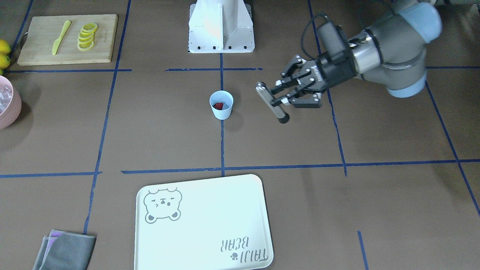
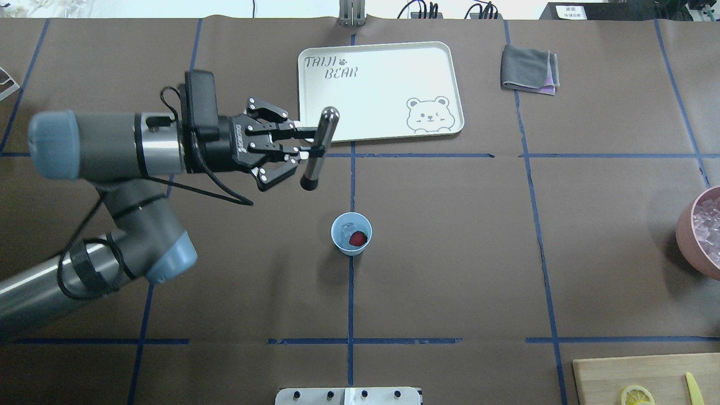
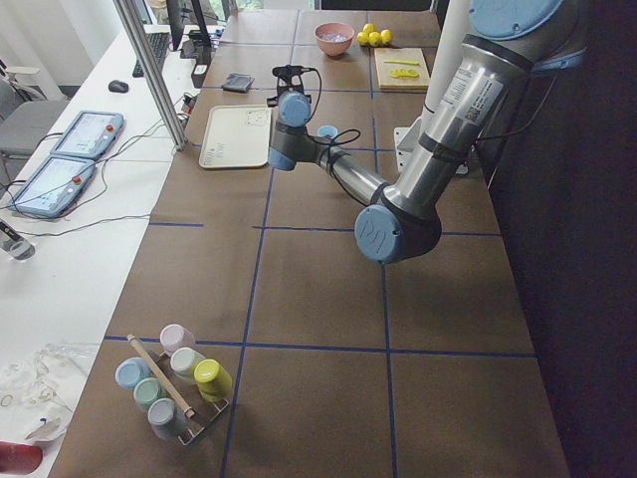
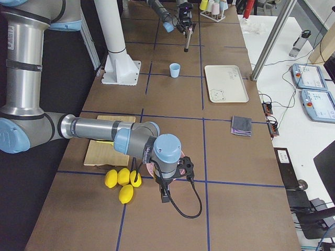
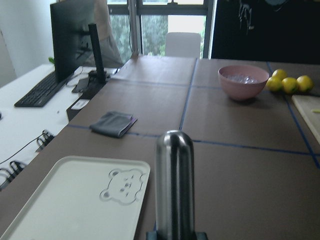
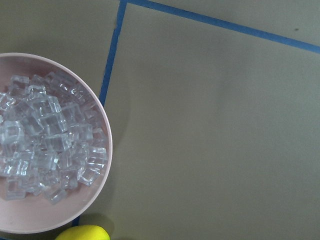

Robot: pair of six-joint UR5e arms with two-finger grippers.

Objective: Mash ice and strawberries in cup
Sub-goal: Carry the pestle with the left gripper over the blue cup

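The light-blue cup (image 2: pixel 351 234) stands upright at the table's middle, also in the front view (image 1: pixel 221 105). Inside it lie a red strawberry (image 2: pixel 358 239) and a clear ice cube (image 2: pixel 347 228). My left gripper (image 2: pixel 311 149) is shut on a silver metal muddler (image 2: pixel 320 143) with a black end and holds it in the air, left of and beyond the cup, apart from it. The muddler shows in the left wrist view (image 5: pixel 174 185). My right gripper (image 4: pixel 177 168) hangs beside the pink bowl of ice (image 6: pixel 45 145). I cannot tell whether it is open or shut.
A white bear tray (image 2: pixel 382 90) and a grey cloth (image 2: pixel 529 68) lie at the far side. The pink bowl (image 2: pixel 687 232) sits at the right edge. A cutting board (image 1: pixel 45 48) holds lemon slices (image 1: pixel 87 36) and a yellow knife (image 1: pixel 61 36). Whole lemons (image 4: pixel 120 180) lie nearby.
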